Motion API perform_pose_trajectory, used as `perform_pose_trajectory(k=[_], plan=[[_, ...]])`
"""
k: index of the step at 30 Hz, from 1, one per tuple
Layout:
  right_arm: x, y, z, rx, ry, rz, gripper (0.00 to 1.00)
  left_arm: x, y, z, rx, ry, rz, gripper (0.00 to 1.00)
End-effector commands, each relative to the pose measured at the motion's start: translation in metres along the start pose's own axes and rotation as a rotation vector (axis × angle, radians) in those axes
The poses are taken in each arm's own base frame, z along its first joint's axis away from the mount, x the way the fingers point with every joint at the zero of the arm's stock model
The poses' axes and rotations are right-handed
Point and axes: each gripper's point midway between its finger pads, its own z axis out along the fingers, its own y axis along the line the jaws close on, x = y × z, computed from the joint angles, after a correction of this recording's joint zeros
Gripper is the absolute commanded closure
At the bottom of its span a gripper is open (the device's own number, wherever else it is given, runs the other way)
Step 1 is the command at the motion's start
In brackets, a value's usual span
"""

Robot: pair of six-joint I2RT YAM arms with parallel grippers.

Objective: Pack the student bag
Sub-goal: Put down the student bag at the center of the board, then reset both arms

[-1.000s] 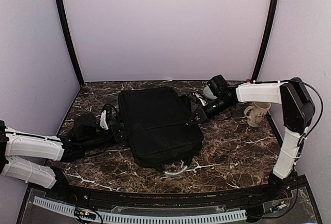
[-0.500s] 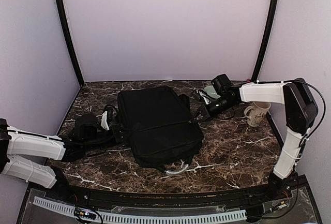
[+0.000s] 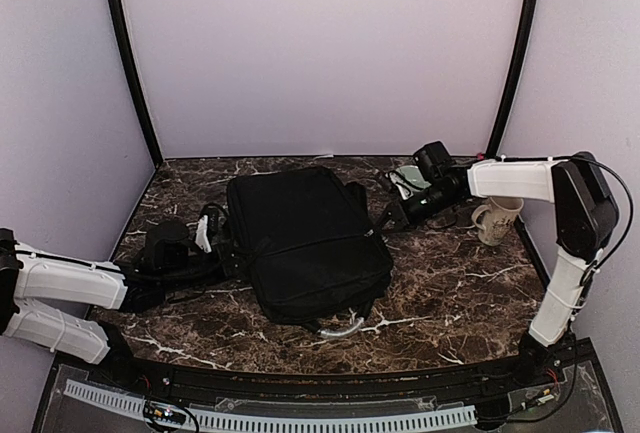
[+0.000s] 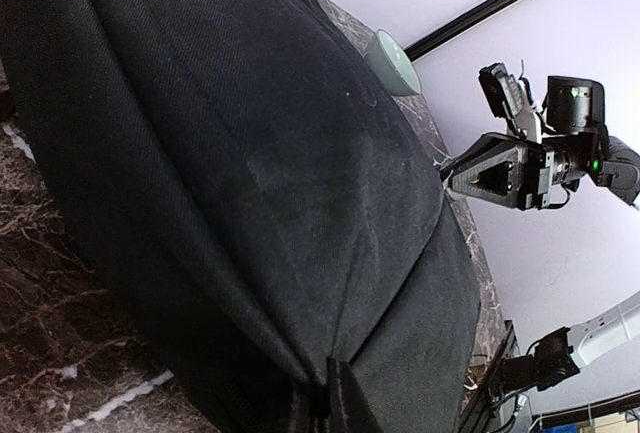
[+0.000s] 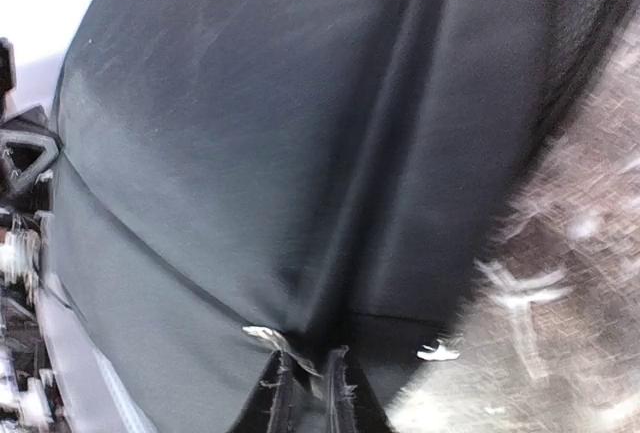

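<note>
The student bag, a large black backpack, lies flat in the middle of the marble table, its grey looped handle toward the near edge. My left gripper is at the bag's left edge. In the left wrist view it is shut on a pinch of the black fabric, with folds running into the fingers. My right gripper is at the bag's right edge. In the right wrist view it pinches puckered fabric, a small silvery zipper bit beside its fingers.
A cream mug stands at the right, under the right forearm. A pale green cup sits at the back right, behind the right wrist. The black cable loop and small white piece left of the bag are parts of the left gripper. Walls enclose the table on three sides.
The right wrist has drifted a little toward the back right, its fingers staying at the bag's right edge. The left arm and the bag have barely moved.
</note>
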Motion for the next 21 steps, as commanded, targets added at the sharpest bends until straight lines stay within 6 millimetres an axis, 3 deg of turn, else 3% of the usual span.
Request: perform_pose_trajectory(k=[1, 5, 11, 15, 17, 21], plan=[[-0.03, -0.039, -0.038, 0.195, -0.131, -0.011, 0.8, -0.004, 0.022, -0.003, -0.111, 0.005, 0.046, 0.86], [-0.042, -0.033, -0.057, 0.236, -0.178, -0.057, 0.7, -0.015, 0.019, -0.009, -0.167, 0.001, 0.116, 0.73], [-0.06, -0.017, -0.087, 0.26, -0.253, -0.157, 0.66, -0.052, 0.01, -0.028, -0.287, -0.053, 0.297, 0.63], [-0.075, -0.007, -0.107, 0.279, -0.283, -0.237, 0.63, -0.092, -0.004, -0.045, -0.376, -0.138, 0.482, 0.53], [-0.089, 0.004, -0.13, 0.318, -0.332, -0.295, 0.61, -0.115, -0.016, -0.053, -0.412, -0.184, 0.572, 0.47], [-0.113, 0.006, -0.174, 0.446, -0.438, -0.366, 0.51, -0.158, -0.04, -0.059, -0.467, -0.24, 0.72, 0.4]])
